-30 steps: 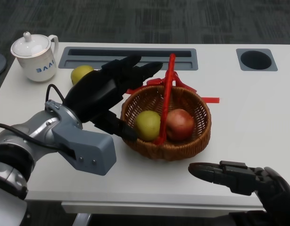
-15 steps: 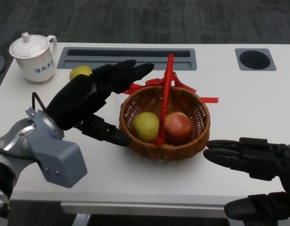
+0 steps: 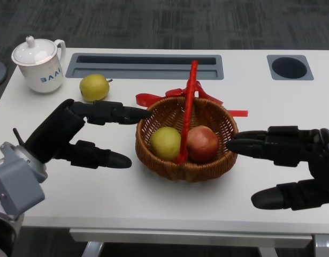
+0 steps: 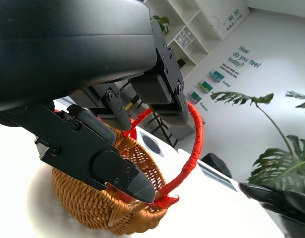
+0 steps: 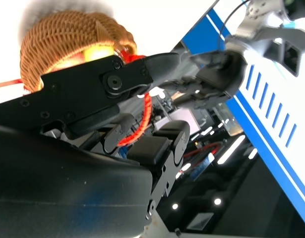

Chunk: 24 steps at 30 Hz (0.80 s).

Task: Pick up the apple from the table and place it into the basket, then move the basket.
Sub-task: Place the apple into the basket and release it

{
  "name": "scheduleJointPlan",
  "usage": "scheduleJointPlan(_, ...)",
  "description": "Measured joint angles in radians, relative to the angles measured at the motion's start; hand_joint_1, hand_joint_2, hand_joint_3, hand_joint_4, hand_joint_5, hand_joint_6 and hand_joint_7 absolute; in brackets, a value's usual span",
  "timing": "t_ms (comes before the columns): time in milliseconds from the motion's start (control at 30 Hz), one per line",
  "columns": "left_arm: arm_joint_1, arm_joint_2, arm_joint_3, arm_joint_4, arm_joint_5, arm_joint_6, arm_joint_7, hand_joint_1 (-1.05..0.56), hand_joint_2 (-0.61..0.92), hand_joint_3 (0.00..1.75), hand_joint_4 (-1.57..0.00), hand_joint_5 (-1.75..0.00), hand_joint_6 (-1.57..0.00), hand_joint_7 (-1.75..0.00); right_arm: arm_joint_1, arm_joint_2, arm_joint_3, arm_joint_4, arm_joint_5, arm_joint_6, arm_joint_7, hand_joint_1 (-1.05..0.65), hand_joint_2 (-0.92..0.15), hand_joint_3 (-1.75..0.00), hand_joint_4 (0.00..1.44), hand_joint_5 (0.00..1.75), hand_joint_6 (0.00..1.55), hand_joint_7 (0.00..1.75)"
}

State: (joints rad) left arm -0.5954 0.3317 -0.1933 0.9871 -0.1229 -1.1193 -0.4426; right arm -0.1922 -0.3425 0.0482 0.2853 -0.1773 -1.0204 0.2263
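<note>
- Standing at the far left corner of the table [image 3: 127, 184], well beyond the left hand, is a white lidded cup [image 3: 40, 65] with blue letters.
- The left hand [image 3: 73, 134] holds nothing; its fingers [image 3: 108, 112] are spread, the upper ones reaching to the near-left rim of the basket, the lower one held above the table just short of the basket's wall. Whether the upper fingertips touch the rim cannot be told.
- A yellow-green fruit [image 3: 94, 87] lies on the table just beyond this hand's fingers.
- The wicker basket [image 3: 207, 166] sits between the two hands, with a red handle [image 3: 188, 107] arching over it and red ribbon at the far rim.
- Inside the basket, a yellow-green apple [image 3: 165, 143] lies on the side nearer the left hand and a red apple [image 3: 203, 143] on the side nearer the right hand, touching each other under the handle.
- The right hand [image 3: 295, 166] is also released and empty, fingers apart: the upper ones point at the basket's right rim, tips right at it, the lower one is in the air apart from the basket.
- A round dark hole [image 3: 290, 67] is in the table's far right corner, well beyond this hand.
</note>
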Motion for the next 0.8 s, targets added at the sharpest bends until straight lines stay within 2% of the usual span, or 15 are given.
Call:
scheduleJointPlan(100,0.018,-0.004,0.048,-0.006,-0.071,0.035,-0.102,-0.38,0.68,0.01,-1.06,-0.08,-0.96,-0.05,-0.065,0.000,0.009,0.086,-0.017,-0.018,0.000,-0.56,-0.92,-0.03,0.76,0.01,0.68,0.00)
scheduleJointPlan(233,0.030,-0.004,0.104,-0.005,-0.094,0.069,-0.169,-0.35,0.68,0.01,-1.10,-0.08,-0.99,-0.05,-0.122,-0.001,0.018,0.172,-0.039,-0.029,-0.001,-0.57,-0.92,-0.04,0.74,0.00,0.66,0.00)
scheduleJointPlan(567,0.037,0.003,0.195,0.042,-0.077,0.100,-0.218,-0.33,0.70,0.00,-1.16,-0.06,-1.00,-0.03,-0.286,-0.003,0.061,0.410,-0.152,-0.012,-0.041,-0.52,-0.88,0.00,0.73,0.01,0.66,0.01)
scheduleJointPlan(800,0.042,0.003,0.231,0.053,-0.074,0.109,-0.242,-0.32,0.69,0.00,-1.17,-0.05,-1.02,-0.02,-0.423,0.019,0.135,0.599,-0.283,0.033,-0.148,-0.55,-0.87,0.00,0.76,0.01,0.71,0.02)
